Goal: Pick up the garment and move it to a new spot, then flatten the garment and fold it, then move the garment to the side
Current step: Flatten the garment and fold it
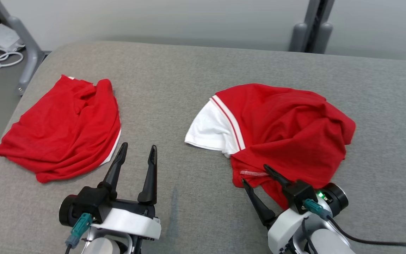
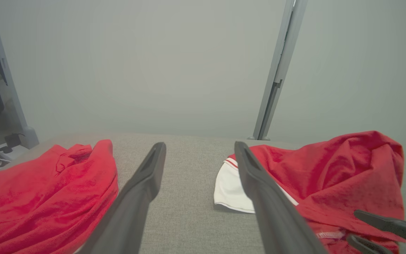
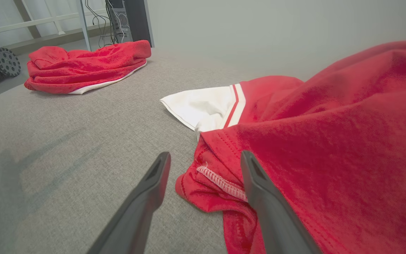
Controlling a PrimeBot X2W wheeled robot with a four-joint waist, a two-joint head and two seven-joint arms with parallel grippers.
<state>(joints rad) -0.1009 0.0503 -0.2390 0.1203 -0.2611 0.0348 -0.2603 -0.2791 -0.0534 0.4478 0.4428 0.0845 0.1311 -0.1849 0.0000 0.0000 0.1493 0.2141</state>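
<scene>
the garment (image 1: pixel 287 130) is lying as a crumpled, domed heap of soft red jersey on the right half of the grey woven tabletop (image 1: pixel 189 70); its white sleeve (image 1: pixel 210 130), banded in red and white, is spreading flat toward the middle; a second red garment (image 1: pixel 62 130) is resting as a loosely folded slab well apart on the left; the left gripper (image 1: pixel 138 146) is hovering between the two cloths, tapered dark fingers spread and holding nothing; the right gripper (image 1: pixel 255 173) is standing unclenched too, its fingers straddling the garment's near edge; the right wrist view is giving the stitched hem (image 3: pixel 220 181) close up between those fingers; the left wrist view is showing the heap's height and a grey metal post (image 2: pixel 277 70) behind.
</scene>
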